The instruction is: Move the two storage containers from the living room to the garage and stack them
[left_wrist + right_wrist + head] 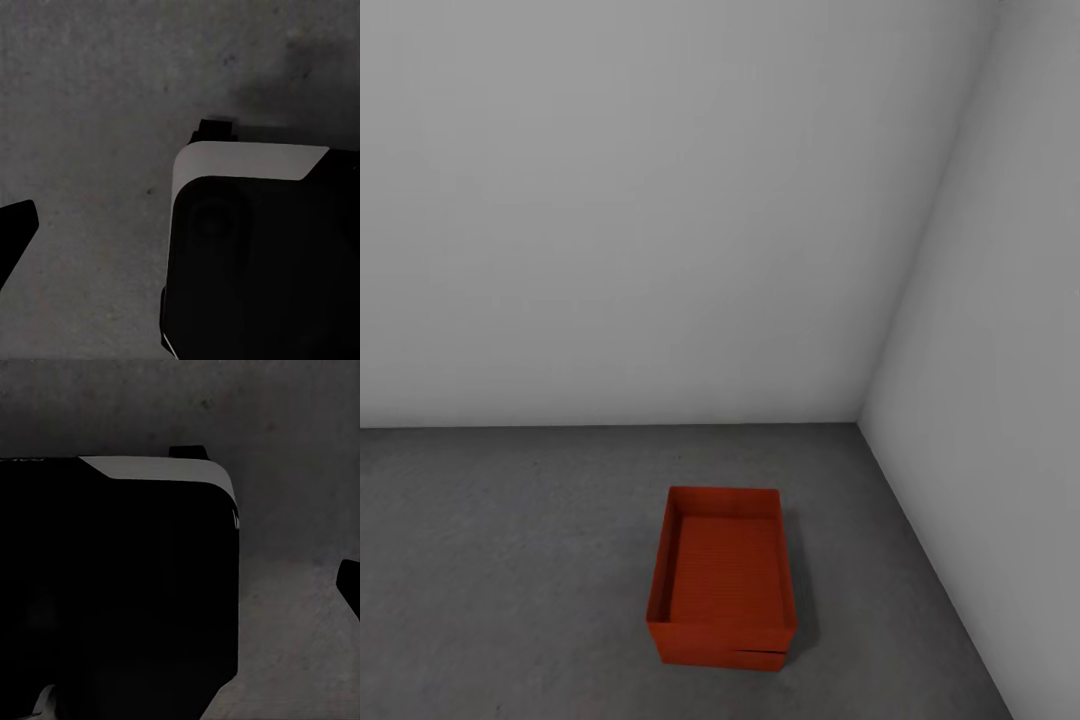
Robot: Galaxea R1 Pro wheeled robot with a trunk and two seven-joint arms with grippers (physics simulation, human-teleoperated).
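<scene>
A bare garage corner: two plain white-grey walls point(660, 200) meet at the right, above a dark grey speckled concrete floor point(490, 560). On that floor, near the corner and well apart from both walls, sit the storage containers point(725, 580), red-orange, ribbed, open-topped. They look like two bins, one nested on the other: a thin dark seam runs along the lower front face, marking where the upper bin point(728, 560) rests on the lower bin point(760, 662). Count: two walls, one floor, two containers judged from that seam, though only one interior is visible. Judged from this, the task appears essentially finished, with one bin on the garage floor and the other stacked on it; nothing obvious is left beyond confirming the stack sits squarely. The wrist views look down at the same concrete, past a dark, white-edged part of the robot's body point(255, 255). Small dark finger edges barely enter those views, so whether either gripper is spread wide or closed cannot be told; neither holds anything visible.
</scene>
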